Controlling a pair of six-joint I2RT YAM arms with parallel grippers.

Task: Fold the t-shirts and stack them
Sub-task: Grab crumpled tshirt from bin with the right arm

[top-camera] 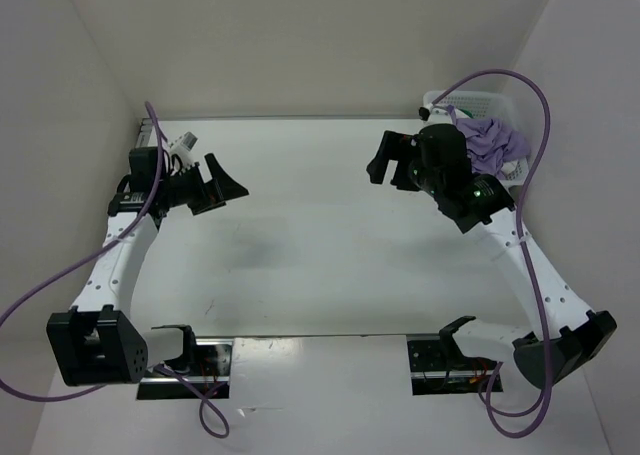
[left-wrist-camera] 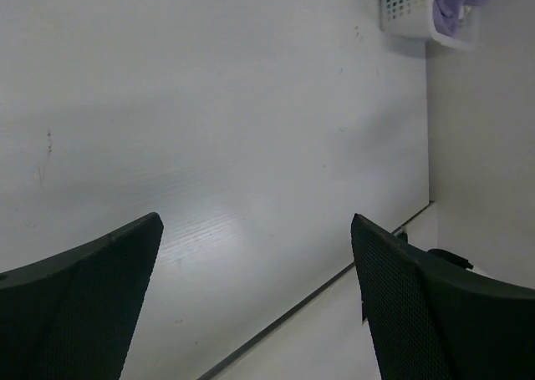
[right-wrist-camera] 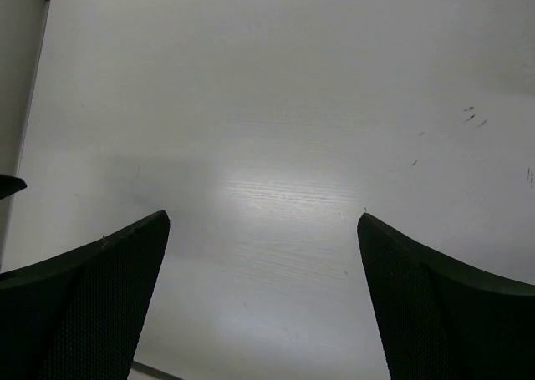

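You are at the very start: the purple t-shirt [top-camera: 492,143] lies crumpled in the basket [top-camera: 470,99], nothing is folded. The left gripper [top-camera: 222,187] and the right gripper [top-camera: 381,162] stand wide open, empty.

Soft cloth t-shirt [top-camera: 492,142], smooth table [top-camera: 320,245] (slight sheen)

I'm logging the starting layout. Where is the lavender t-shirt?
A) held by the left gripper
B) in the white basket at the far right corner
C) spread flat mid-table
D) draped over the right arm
B: the lavender t-shirt lies bunched in the white basket at the far right corner.
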